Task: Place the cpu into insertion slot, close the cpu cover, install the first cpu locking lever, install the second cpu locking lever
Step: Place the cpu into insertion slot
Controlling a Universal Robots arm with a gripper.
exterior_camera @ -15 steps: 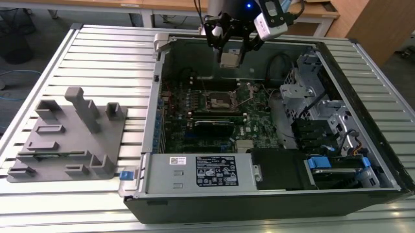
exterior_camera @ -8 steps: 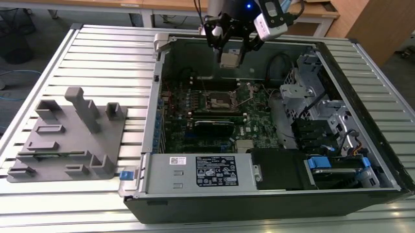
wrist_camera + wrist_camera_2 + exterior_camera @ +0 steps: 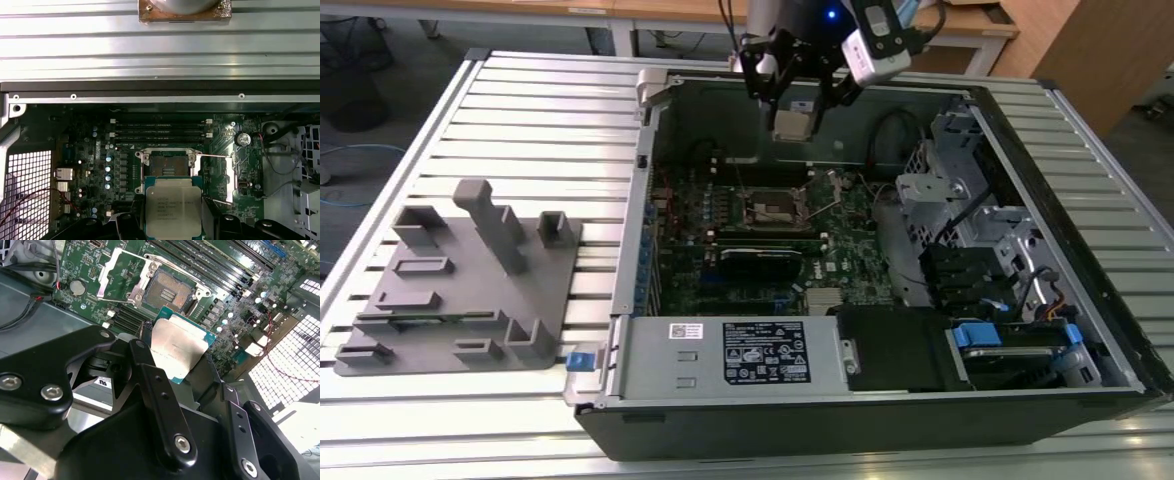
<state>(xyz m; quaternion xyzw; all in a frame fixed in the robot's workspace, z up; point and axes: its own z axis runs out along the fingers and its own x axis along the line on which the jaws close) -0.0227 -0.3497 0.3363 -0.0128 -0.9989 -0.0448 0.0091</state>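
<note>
My gripper hangs over the back part of the open computer case, shut on the cpu, a small flat square chip with a silver-tan top. In both wrist views the cpu sits between the black fingers, above the board and apart from it. The insertion slot lies uncovered on the green board, its dark centre showing. The cpu cover is swung open beside the slot, a silvery frame with a square cut-out. A thin locking lever sticks out sideways from the slot.
A black graphics card lies in front of the slot, with a silver power supply at the case front. Drive cages and cables crowd the exterior view's right. A grey fixture stands on the slatted table at the left. Memory slots run beside the slot.
</note>
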